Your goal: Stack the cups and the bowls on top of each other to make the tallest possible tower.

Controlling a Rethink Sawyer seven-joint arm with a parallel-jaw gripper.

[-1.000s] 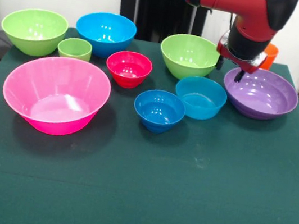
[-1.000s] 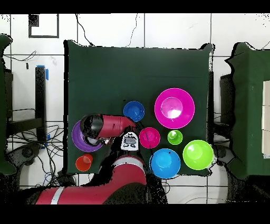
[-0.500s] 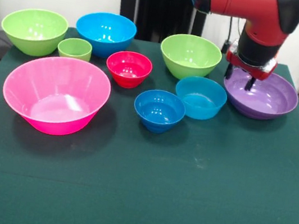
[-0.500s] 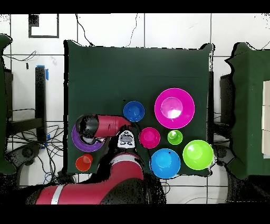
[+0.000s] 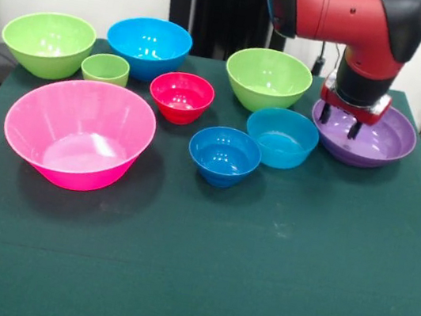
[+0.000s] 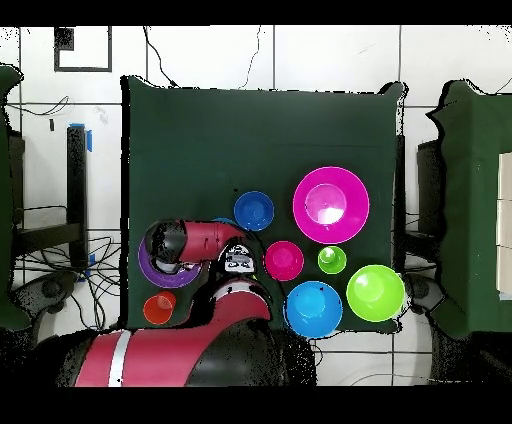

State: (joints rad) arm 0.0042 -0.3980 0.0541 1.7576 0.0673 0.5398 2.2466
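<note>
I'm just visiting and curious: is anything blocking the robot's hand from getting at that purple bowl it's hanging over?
Nothing visible is in the way. The hand hangs open right over the purple bowl, which looks empty inside. The nearest neighbour, the teal bowl, sits beside it, not between them.

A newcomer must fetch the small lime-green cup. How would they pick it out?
In the front view, start at the huge pink bowl. Just behind it, between a lime-green bowl and the red bowl, stands the small lime-green cup, far narrower than any bowl.
</note>
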